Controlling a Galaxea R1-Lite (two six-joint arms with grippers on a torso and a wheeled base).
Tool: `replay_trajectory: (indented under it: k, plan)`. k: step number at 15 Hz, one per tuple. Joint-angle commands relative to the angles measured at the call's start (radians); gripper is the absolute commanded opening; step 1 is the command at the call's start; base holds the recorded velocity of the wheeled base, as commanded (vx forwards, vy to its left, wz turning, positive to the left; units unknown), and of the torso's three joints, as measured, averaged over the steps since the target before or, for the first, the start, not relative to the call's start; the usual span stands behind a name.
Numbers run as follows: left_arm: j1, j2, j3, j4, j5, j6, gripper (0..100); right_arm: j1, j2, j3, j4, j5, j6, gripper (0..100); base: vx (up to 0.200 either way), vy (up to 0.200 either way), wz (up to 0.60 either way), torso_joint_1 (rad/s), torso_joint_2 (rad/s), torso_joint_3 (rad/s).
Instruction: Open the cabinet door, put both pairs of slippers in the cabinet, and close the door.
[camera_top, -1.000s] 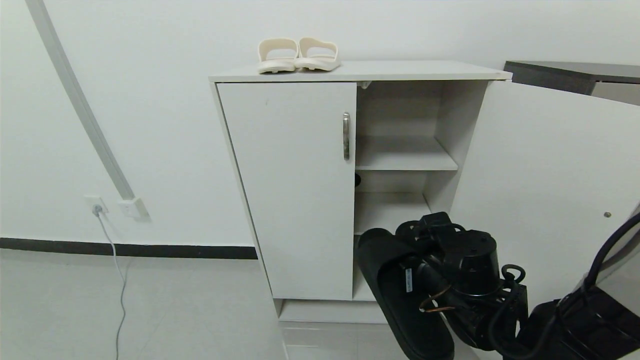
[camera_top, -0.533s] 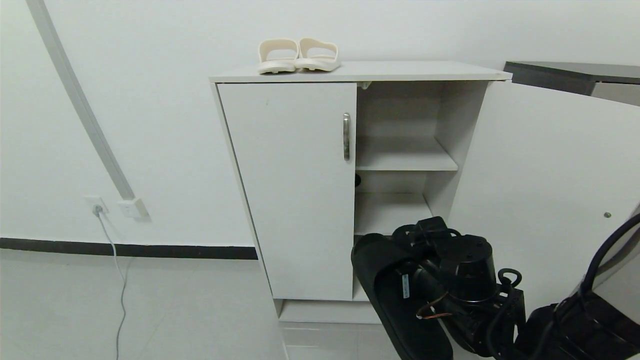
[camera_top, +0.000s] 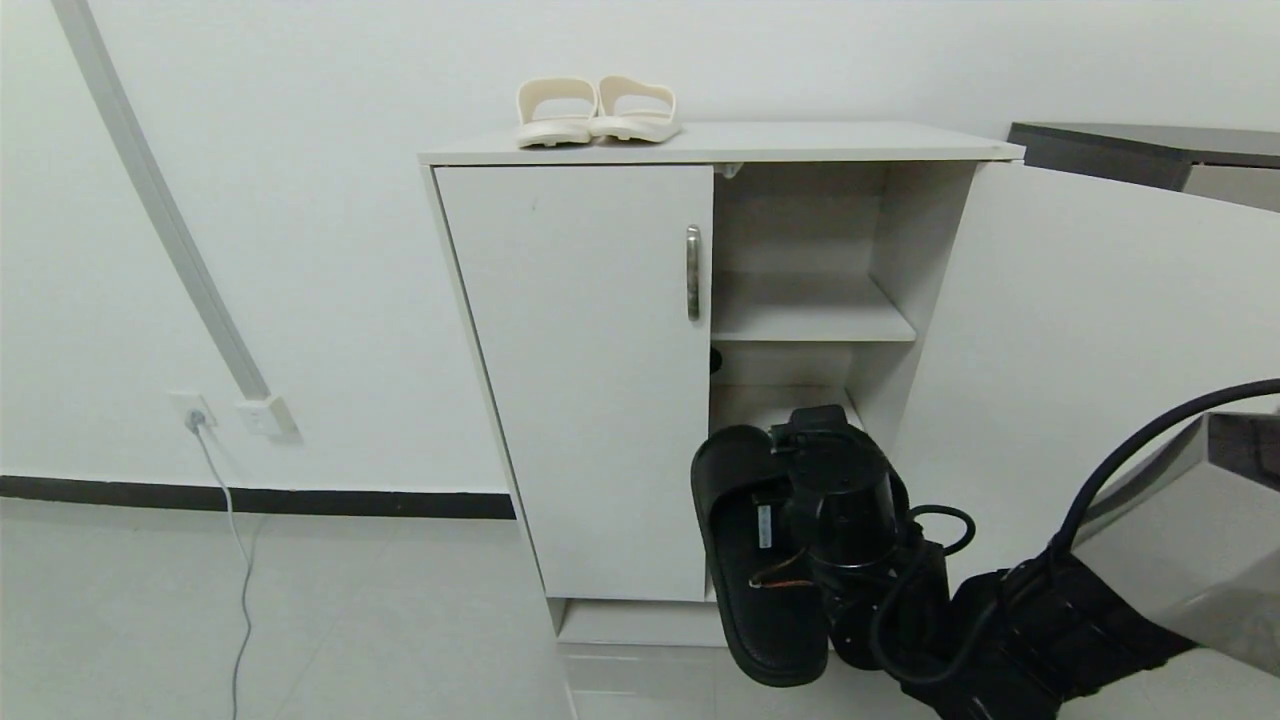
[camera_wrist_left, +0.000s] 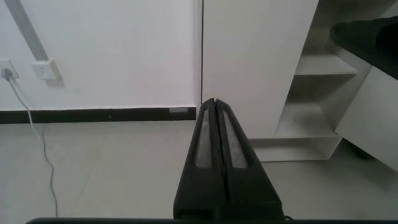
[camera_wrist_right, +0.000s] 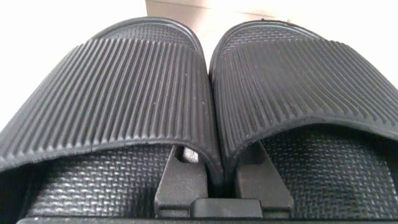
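Observation:
The white cabinet (camera_top: 720, 143) has its left door (camera_top: 590, 380) closed and its right door (camera_top: 1080, 330) swung wide open. Bare shelves (camera_top: 800, 315) show inside. A beige pair of slippers (camera_top: 597, 110) lies on the cabinet top. My right gripper (camera_wrist_right: 216, 175) is shut on the black slippers (camera_top: 745, 540), pinching the inner strap edges of both together. They hang just in front of the lower right compartment, toes near the middle shelf (camera_top: 760, 405). My left gripper (camera_wrist_left: 215, 106) is shut on nothing, low over the floor, left of the cabinet opening.
A grey conduit (camera_top: 150, 190) runs down the wall to a socket with a cable (camera_top: 195, 415) trailing over the floor. A dark-topped piece of furniture (camera_top: 1150, 140) stands behind the open door. The tiled floor (camera_top: 300, 620) to the left is free.
My right arm has moved left and toward the cabinet, carrying the black slippers up to the lower opening. The cabinet and the beige slippers have not moved.

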Motion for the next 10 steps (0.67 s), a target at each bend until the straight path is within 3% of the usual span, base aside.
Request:
replay_trajectory:
  k: [1, 2, 8, 10]
  plan:
    - [0.000, 0.002, 0.000, 0.002, 0.001, 0.000, 0, 0.010, 0.022, -0.059, 0.051, -0.012, 0.040, 0, 0.000, 0.000, 0.00, 0.000, 0.00, 0.000]
    - [0.000, 0.002, 0.000, 0.000, 0.003, 0.000, 0, 0.007, 0.022, -0.069, 0.092, -0.012, 0.068, 0, 0.000, 0.000, 0.00, 0.000, 0.00, 0.000]
    - [0.000, 0.002, 0.000, 0.000, 0.001, 0.000, 0, -0.003, 0.028, -0.083, 0.130, -0.018, 0.094, 0, 0.000, -0.200, 0.00, -0.001, 0.00, 0.008]
    - [0.000, 0.002, 0.000, 0.000, 0.001, 0.001, 0, -0.003, 0.044, -0.083, 0.127, -0.016, 0.094, 0, 0.000, 0.000, 0.00, 0.000, 0.00, 0.000]
